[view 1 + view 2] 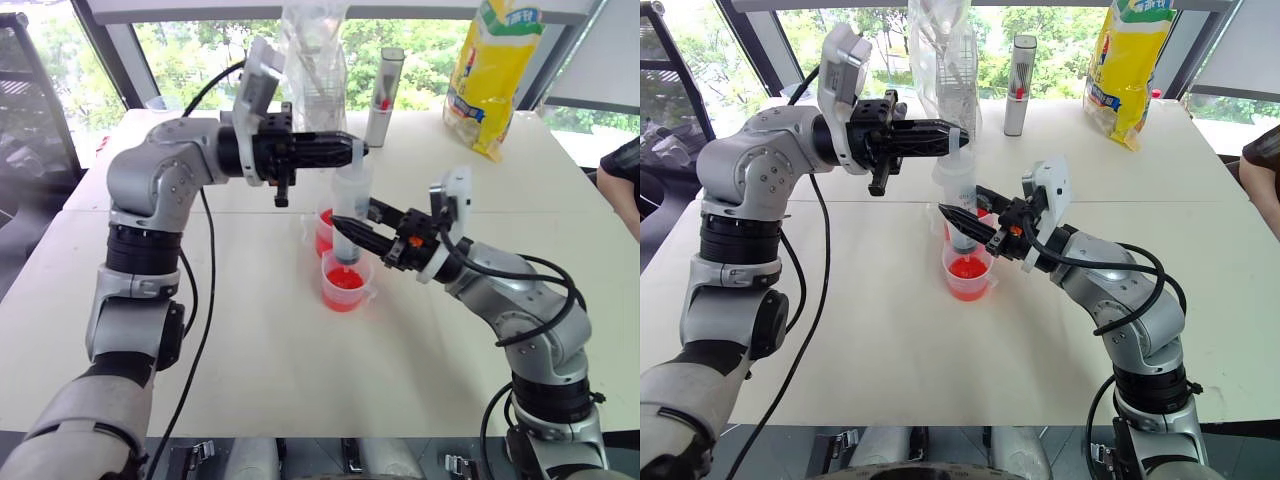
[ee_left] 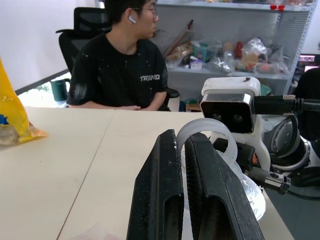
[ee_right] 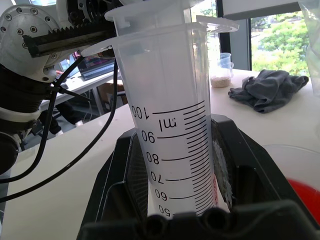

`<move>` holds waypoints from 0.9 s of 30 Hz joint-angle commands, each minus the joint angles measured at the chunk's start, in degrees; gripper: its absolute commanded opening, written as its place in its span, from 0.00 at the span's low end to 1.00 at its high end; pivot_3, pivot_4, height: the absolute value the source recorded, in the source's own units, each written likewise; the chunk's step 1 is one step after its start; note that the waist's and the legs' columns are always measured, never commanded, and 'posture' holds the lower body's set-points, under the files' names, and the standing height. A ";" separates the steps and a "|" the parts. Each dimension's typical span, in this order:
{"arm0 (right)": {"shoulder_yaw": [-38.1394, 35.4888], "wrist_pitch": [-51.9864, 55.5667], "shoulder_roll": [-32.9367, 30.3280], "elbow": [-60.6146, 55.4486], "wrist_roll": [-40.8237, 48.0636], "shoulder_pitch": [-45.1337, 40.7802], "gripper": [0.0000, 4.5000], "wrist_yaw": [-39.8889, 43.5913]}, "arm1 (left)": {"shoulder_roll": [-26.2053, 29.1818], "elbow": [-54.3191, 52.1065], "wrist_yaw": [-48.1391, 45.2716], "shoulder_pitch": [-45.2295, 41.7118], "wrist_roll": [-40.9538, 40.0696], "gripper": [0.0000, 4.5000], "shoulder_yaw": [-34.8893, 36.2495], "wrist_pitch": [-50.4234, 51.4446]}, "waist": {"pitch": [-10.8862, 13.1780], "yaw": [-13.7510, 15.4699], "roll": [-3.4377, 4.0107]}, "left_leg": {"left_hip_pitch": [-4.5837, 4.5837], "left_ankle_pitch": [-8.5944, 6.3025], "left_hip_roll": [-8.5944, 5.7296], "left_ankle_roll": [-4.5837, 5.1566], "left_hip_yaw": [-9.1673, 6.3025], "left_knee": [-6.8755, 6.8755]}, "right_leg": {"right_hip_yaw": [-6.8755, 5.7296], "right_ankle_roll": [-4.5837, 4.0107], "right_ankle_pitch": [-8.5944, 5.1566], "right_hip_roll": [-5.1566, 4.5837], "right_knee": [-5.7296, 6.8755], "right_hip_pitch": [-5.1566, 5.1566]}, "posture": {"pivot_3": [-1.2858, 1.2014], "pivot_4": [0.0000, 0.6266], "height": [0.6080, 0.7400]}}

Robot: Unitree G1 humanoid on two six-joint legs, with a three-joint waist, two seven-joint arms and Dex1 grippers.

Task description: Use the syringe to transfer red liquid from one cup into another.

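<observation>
White worktop point(image 1: 250, 380) before windows point(image 1: 200, 50); left tool point(image 1: 352, 152) grasping the syringe point(image 1: 348, 215) plunger, right tool point(image 1: 345, 228) its barrel.

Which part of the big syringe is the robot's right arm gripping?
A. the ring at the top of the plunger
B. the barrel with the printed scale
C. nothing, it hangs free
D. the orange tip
B: the right gripper has its jaws shut around the syringe barrel, the printed scale sitting between them in the right wrist view, while the left gripper pinches the plunger ring up top.
</observation>
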 commanded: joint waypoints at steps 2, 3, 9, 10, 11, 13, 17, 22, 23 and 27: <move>-3.09 -2.02 0.38 -2.94 1.40 -2.74 0.31 -1.46 | -0.55 -1.55 -1.75 -0.48 -0.89 0.22 -2.75 1.13 | 0.00 0.04 0.00 | 0.00 0.00 0.00 0.00 0.00 0.00 | 0.00 0.00 0.00 0.00 0.00 0.00 | 0.52 0.24 1.00; -3.05 -2.02 0.35 -3.01 1.44 -2.61 0.31 -1.44 | -0.25 -1.76 -1.91 -0.38 -1.13 0.30 -2.57 1.40 | 0.00 0.06 0.00 | 0.00 0.00 0.00 0.00 0.00 0.00 | 0.00 0.00 0.00 0.00 0.00 0.00 | 0.52 0.24 1.00; -2.89 -1.91 0.20 -3.50 1.73 -2.06 0.31 -1.37 | 1.66 -1.25 -1.27 -0.17 -0.37 0.89 -1.17 0.04 | 0.00 0.00 0.00 | 0.00 0.00 0.00 0.00 -0.01 -0.01 | 0.00 0.00 0.00 0.01 0.00 0.00 | 0.52 0.24 1.00; -2.88 -1.86 0.19 -3.54 1.82 -2.03 0.31 -1.43 | 2.11 -0.83 -1.21 -0.33 -0.40 0.99 -0.79 -0.05 | 0.00 0.06 0.00 | 0.00 0.00 0.00 0.00 -0.01 0.00 | 0.00 0.00 0.00 -0.01 0.00 0.01 | 0.52 0.24 1.00; -2.87 -1.81 0.19 -3.55 1.85 -2.02 0.31 -1.48 | 2.53 -0.45 -1.15 -0.49 -0.42 0.99 -0.45 -0.10 | 0.00 0.07 0.00 | -0.01 0.00 0.00 0.00 0.00 0.01 | 0.00 0.00 0.00 -0.02 0.00 0.01 | 0.52 0.24 1.00; -2.84 -1.72 0.15 -3.69 1.98 -1.85 0.31 -1.59 | 3.74 -0.01 -0.97 -0.54 -0.52 0.99 0.30 -0.10 | 0.00 0.00 0.00 | -0.02 0.00 0.00 0.00 -0.01 0.00 | 0.00 0.00 0.00 -0.01 -0.02 0.00 | 0.52 0.24 1.00; -2.83 -1.73 -0.07 -3.61 2.18 -1.77 0.31 -1.66 | 7.05 0.63 -0.99 0.04 -0.31 0.99 1.52 -0.47 | 0.00 -0.24 0.01 | 0.00 0.00 0.02 0.00 -0.01 -0.02 | 0.00 0.00 0.00 0.02 -0.01 -0.01 | 0.52 0.24 1.00; -3.26 -0.97 -0.38 -3.84 3.07 -1.58 0.31 -1.61 | 12.07 0.07 -0.03 1.18 -1.41 0.99 4.87 0.70 | 0.00 -0.11 0.01 | 0.00 0.00 0.02 0.00 -0.01 -0.02 | 0.00 0.00 0.00 0.00 -0.01 -0.01 | 0.52 0.24 1.00; -3.42 -0.73 -0.47 -3.86 3.39 -1.53 0.31 -1.62 | 12.95 -0.25 0.22 1.55 -1.71 0.99 5.55 1.10 | 0.00 -0.10 0.01 | 0.00 0.00 0.02 0.00 0.00 -0.02 | 0.00 0.00 0.00 0.00 -0.02 -0.01 | 0.52 0.24 1.00; -3.42 0.16 -0.76 -3.33 4.32 -1.06 0.31 -1.87 | 14.78 -2.87 1.59 4.75 -2.51 0.99 6.66 2.27 | 0.00 -0.01 0.01 | 0.00 0.00 0.04 0.00 -0.01 -0.02 | -0.01 0.00 0.00 -0.02 -0.01 -0.01 | 0.52 0.24 1.00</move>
